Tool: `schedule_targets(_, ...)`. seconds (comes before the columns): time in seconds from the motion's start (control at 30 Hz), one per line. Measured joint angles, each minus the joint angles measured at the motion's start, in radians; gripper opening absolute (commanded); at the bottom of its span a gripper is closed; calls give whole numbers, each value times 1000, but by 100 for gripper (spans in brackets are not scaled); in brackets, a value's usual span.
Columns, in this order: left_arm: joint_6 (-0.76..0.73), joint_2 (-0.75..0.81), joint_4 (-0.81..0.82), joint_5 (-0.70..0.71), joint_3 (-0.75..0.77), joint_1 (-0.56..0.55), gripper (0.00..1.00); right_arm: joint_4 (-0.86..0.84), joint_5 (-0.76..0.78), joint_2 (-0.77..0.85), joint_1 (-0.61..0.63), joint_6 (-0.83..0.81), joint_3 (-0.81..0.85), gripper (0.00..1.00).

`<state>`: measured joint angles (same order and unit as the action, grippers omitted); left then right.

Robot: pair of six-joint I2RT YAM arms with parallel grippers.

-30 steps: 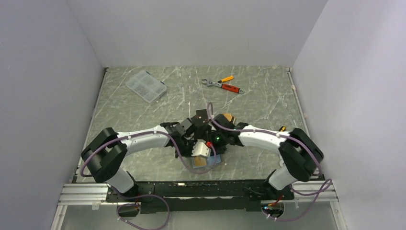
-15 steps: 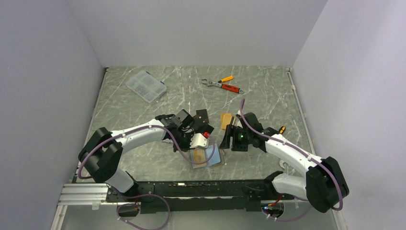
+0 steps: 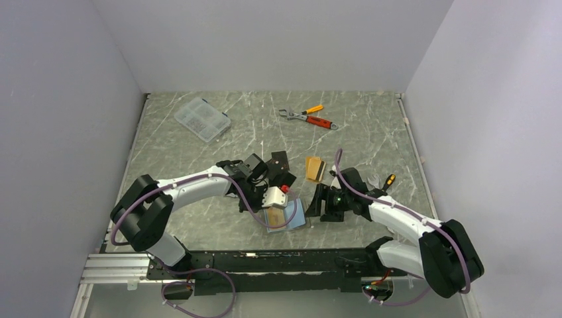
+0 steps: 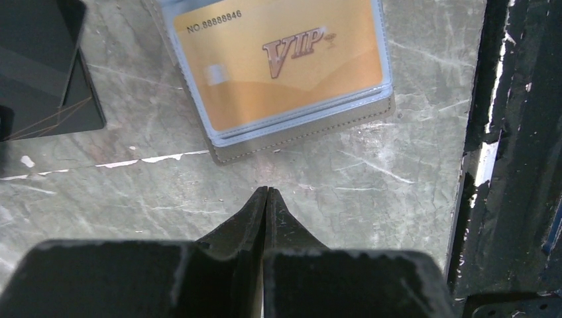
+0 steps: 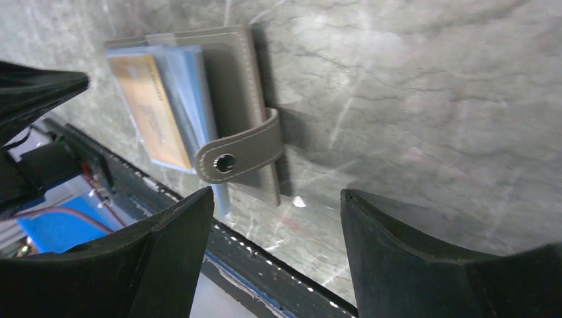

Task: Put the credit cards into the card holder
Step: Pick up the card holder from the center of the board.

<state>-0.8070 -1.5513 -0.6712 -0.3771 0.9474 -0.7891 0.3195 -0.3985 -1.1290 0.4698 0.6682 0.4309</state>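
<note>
From above, the right gripper has backed off to the right of the card holder and spread its jaws, where a second ago both arms crowded over it. I'd read that as a card just delivered. The left gripper sits at the holder's far-left edge. Two orange-gold cards and two black cards lie on the table further back, not yet stowed.

The left wrist view shows what the overhead can't: a gold VIP card inside the clear sleeve, and this gripper's fingers pressed together on nothing.

The right wrist view shows wide, empty jaws and the holder's snap tab undone.
</note>
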Motion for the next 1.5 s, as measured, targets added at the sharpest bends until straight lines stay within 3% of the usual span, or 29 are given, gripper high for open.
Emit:
schedule_targets(0.3,-2,-25,37,0,-30,0,6,-229,-159,-16,-3,87,-96,73)
schedule_targets(0.73,3,-62,100,18,-44,-15,5,-458,-240,-96,-4,182,-158,62)
schedule_targets(1.37,42,-72,90,121,-25,-79,4,-545,-265,-112,-2,213,-166,52)
schedule_targets(1.5,44,-89,68,122,-2,-80,3,-545,-259,-138,11,206,-166,44)
